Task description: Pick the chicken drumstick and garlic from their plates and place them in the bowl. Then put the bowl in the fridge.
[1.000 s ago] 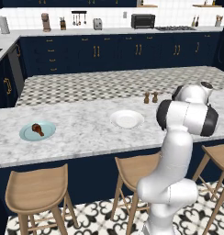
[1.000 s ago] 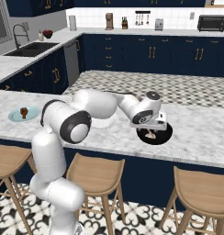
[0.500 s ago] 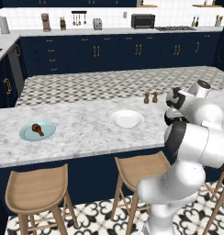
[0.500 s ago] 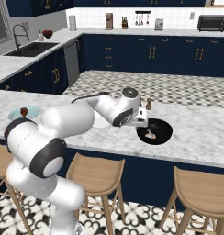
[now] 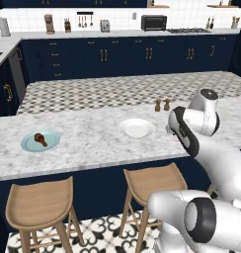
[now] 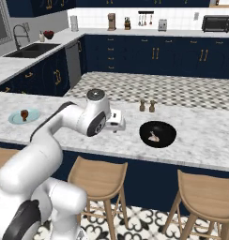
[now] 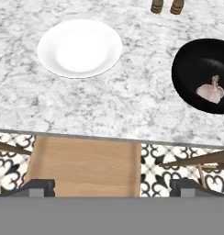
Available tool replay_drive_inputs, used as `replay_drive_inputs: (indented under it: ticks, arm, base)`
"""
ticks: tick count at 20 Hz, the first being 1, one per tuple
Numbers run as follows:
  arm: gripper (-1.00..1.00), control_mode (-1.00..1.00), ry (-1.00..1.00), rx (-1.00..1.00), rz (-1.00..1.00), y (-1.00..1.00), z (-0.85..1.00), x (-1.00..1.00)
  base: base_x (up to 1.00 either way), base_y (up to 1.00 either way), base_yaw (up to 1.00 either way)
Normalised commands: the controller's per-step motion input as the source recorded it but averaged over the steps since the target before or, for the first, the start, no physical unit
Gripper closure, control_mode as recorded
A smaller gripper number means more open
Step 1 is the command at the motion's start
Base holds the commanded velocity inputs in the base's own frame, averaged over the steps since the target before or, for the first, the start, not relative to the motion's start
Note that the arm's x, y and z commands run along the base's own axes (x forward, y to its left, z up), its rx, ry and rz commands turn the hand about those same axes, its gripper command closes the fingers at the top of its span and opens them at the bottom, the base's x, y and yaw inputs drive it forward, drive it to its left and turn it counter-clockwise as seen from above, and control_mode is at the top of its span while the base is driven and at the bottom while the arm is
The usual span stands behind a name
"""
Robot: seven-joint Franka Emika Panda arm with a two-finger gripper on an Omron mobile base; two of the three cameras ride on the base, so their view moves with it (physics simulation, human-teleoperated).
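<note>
Nearest, at the bottom of the hand view: the gripper [image 7: 112, 187], its two dark tips spread wide to either side, grasping nothing and touching nothing, hanging above a wooden stool [image 7: 84, 165] at the counter's front edge. Seen from the right base view, held high above the marble island counter's front edge, nearer the robot than bowl and white plate.

Next out along the counter: the white plate [image 7: 80, 47], bare in the hand view, and to its right the black bowl with the garlic [image 7: 210, 92] already lying inside (pale bulb, stem pointing up in that view). Behind them, two small brown shakers [image 5: 162, 105].

Farthest, at the island's left end: the light blue plate [image 5: 40, 141] with the chicken drumstick [image 5: 41, 139] resting on it, well apart from the gripper. Judged as the relation that matters for the coming move: drumstick lying far to the robot's left, past the white plate, so a long sideways reach along the counter seems needed. Long axis apparently running diagonally across the plate, darker end toward the far left; too small to be sure.
</note>
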Motion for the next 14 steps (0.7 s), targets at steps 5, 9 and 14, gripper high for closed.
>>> replay_drive_inputs:
  ticks: [5, 9, 14]
  arm:
    - [-1.00, 1.00, 0.00, -0.04, 0.00, 0.47, 0.45, -0.02]
    - [-1.00, 1.00, 0.00, 0.00, 0.00, 0.00, 0.00, 0.00]
    - [-1.00, 1.00, 0.00, 0.00, 0.00, 0.00, 0.00, 0.00]
  base:
    - [0.00, 0.16, 0.00]
    - [-0.43, 0.99, 0.00]
    - [-0.45, 1.00, 0.00]
